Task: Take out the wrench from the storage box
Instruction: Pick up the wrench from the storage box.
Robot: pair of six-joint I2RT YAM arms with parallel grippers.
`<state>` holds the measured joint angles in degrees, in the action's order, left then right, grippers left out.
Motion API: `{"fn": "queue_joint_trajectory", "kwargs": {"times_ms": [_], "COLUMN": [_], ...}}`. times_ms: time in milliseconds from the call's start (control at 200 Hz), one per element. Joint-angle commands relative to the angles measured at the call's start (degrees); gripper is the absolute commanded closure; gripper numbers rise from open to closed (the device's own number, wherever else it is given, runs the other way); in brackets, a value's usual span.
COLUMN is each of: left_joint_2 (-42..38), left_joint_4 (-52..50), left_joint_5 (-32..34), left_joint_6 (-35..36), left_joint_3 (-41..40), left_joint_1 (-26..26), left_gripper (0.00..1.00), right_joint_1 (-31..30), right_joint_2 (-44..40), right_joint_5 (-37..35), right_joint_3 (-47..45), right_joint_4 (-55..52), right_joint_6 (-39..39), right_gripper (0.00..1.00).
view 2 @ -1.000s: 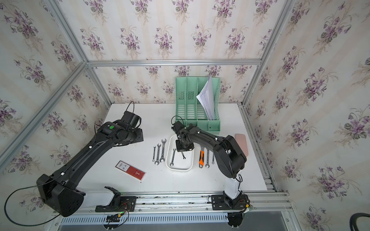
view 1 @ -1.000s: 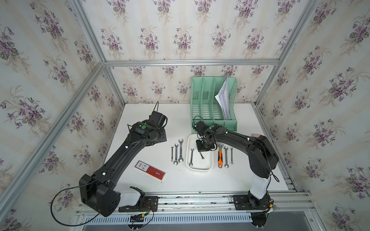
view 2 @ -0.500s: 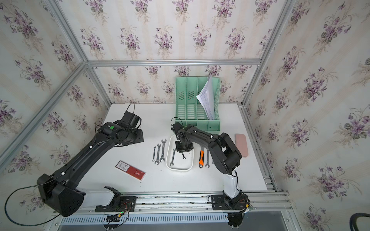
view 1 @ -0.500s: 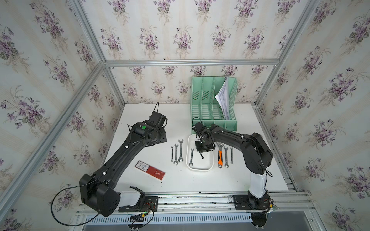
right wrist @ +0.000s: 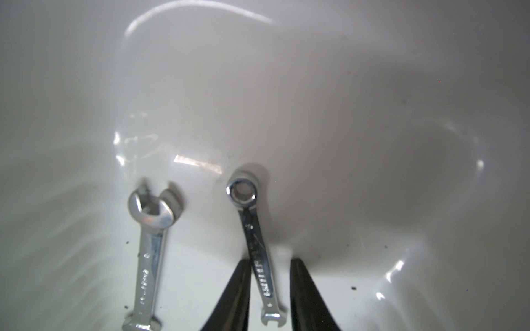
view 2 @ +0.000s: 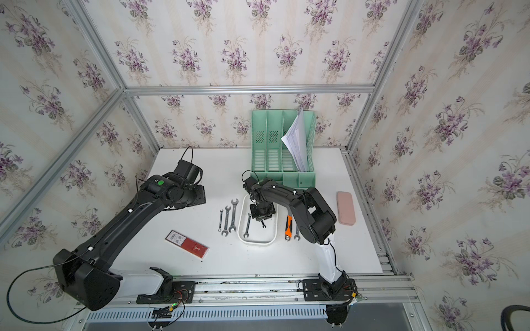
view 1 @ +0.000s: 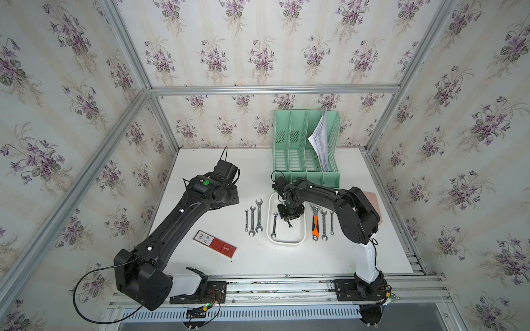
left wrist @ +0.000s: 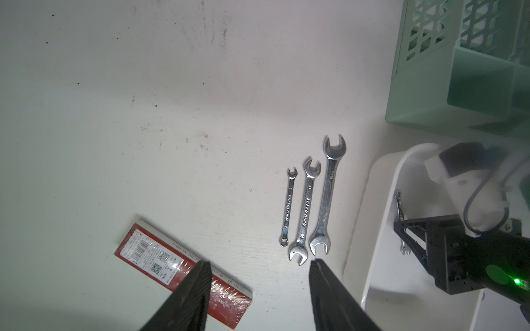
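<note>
Right fingers (right wrist: 309, 301) newly parted, small wrench (right wrist: 253, 246) between them, in storage box (right wrist: 344, 114)

We take the far wall as 12 o'clock. The white table (view 1: 286, 258) bears a mint-green file organizer (view 1: 304, 176) at 12, close to its back edge. Near the middle sits the shallow white storage box (view 1: 285, 241), its long side running 12 to 6. At the box's 9 o'clock we see three steel wrenches (view 1: 252, 220) side by side, growing larger toward the box, none touching it. At its 3 o'clock lie an orange-handled adjustable wrench (view 1: 315, 222) and two slim wrenches (view 1: 323, 225), all parallel. A flat red packet (view 1: 215, 244) lies askew at 8. A pink case (view 2: 346, 208) lies at 3, near the table's edge.
</note>
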<state>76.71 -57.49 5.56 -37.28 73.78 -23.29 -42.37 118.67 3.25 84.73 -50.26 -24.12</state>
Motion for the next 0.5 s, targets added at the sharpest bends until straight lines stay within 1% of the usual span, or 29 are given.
{"fn": "queue_joint_trajectory", "kwargs": {"times_ms": [0, 310, 494], "left_joint_2": [0.03, -0.53, -0.50], "left_joint_4": [0.54, 0.04, -0.13], "left_joint_5": [0.14, 0.58, 0.67], "left_joint_6": [0.63, 0.80, 0.75], "left_joint_3": [-0.13, 0.10, 0.54], "left_joint_1": [0.07, 0.07, 0.02], "left_gripper": [0.40, 0.40, 0.40], "right_joint_1": [-0.08, -0.35, -0.35], "right_joint_2": [2.00, 2.36, 0.25], "right_joint_5": [0.45, -0.05, -0.15], "right_joint_3": [-0.08, -0.63, -0.10], "right_joint_4": [-2.20, -1.07, -1.59], "right_joint_6": [0.70, 1.16, 1.14], "right_gripper": [0.76, 0.88, 0.89]}}
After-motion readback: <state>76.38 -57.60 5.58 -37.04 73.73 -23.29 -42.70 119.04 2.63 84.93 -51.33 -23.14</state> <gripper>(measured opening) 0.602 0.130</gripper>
